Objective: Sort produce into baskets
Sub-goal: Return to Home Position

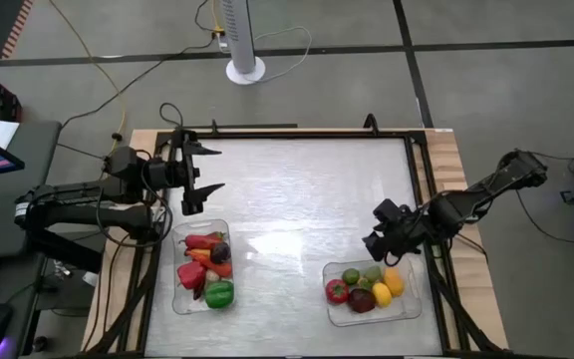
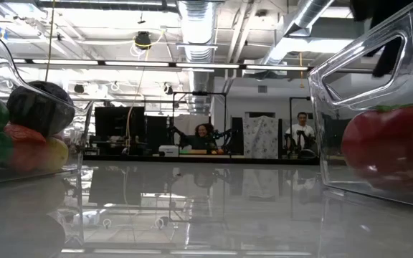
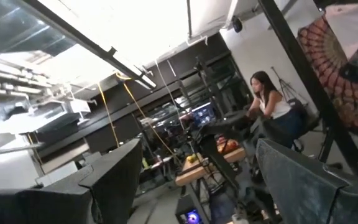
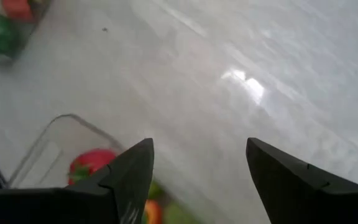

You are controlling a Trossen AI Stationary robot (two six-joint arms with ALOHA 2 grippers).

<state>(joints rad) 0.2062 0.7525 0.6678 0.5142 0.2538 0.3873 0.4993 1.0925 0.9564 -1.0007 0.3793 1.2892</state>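
the left clear shallow plastic tray point(image 1: 180, 299) holds a heap of red peppers point(image 1: 202, 241), a dark purple piece point(image 1: 220, 251) and a green pepper point(image 1: 219, 293). well apart, the right clear tray point(image 1: 413, 303) holds a red tomato point(image 1: 337, 290), green limes point(image 1: 352, 275), yellow lemons point(image 1: 382, 294) and a dark red piece point(image 1: 363, 300).

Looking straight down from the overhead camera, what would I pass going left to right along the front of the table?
Left clear tray, holding a red pepper then a green pepper → bare table → right clear tray, holding a red tomato then a yellow lemon.
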